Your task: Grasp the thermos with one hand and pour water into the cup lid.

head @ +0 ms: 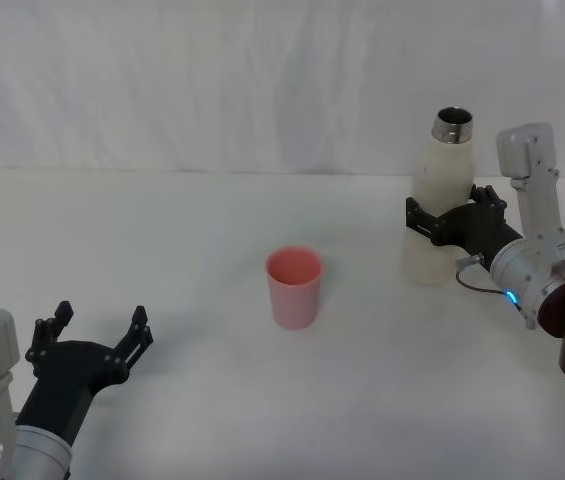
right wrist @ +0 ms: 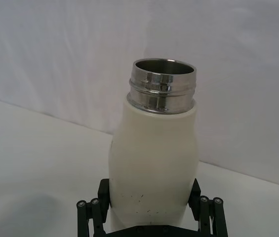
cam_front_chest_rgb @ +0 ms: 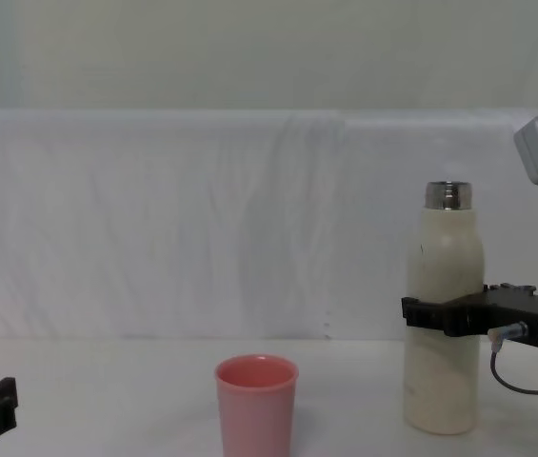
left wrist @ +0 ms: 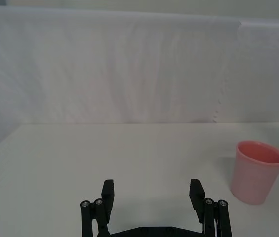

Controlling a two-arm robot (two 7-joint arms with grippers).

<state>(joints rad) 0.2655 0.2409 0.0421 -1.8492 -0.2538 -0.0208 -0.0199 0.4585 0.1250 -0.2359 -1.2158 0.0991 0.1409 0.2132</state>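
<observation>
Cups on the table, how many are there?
1. The pink cup lid stands mid-table, left of the thermos that the right claw grips.

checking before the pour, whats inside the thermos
The thermos has no cap, and its steel neck is open at the top. Just the shiny inner wall near the rim shows; deeper is hidden, so any water cannot be seen. The right gripper is around its body.

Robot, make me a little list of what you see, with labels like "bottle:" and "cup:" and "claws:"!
bottle: the thermos stands upright on the table, lid off, steel neck open
cup: the cup lid is pink, upright, to the thermos's left, apart from it
right claw: the right claw is around the thermos's middle
left claw: the left claw is open, low near the table's front left, holding nothing
pouring: not started
</observation>
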